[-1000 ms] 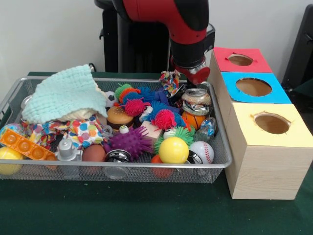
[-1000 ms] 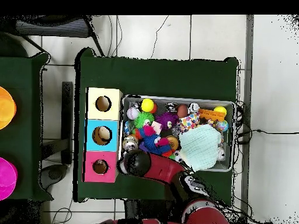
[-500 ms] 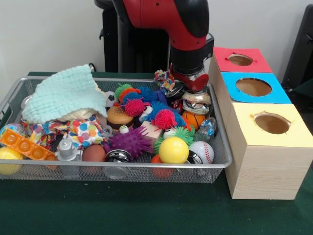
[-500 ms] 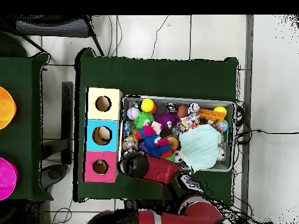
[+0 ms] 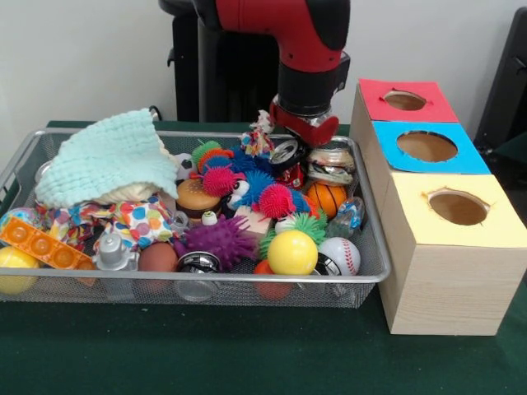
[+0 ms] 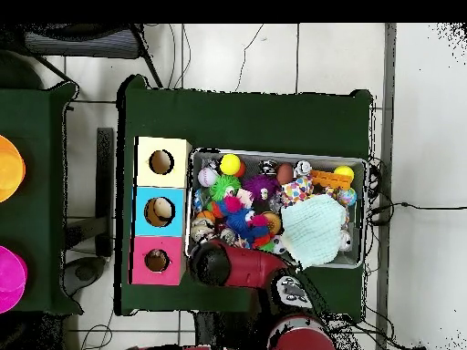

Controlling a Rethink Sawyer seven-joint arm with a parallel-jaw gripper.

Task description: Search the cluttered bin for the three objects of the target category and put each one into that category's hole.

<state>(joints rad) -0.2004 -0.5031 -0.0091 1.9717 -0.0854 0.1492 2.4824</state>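
The wire mesh bin is full of mixed toys; it also shows in the overhead view. My gripper hangs low over the bin's far right part, by a crushed can. A small patterned rag-like toy sits right at its left side; I cannot tell whether it is held. In the overhead view the red arm covers the gripper. The red-panelled hole lies just right of the gripper and is empty on top. A cream soft thing peeks out under the mint cloth. No tiger-striped toy shows.
The blue-panelled hole and the yellow-panelled hole sit nearer on the same wood box. A mint cloth covers the bin's left part. Spiky balls, a yellow ball, a baseball and an orange block fill the front.
The gripper has moved left and a little down, away from the red panel and off the crushed can. The patterned rag-like toy has shifted left along with it.
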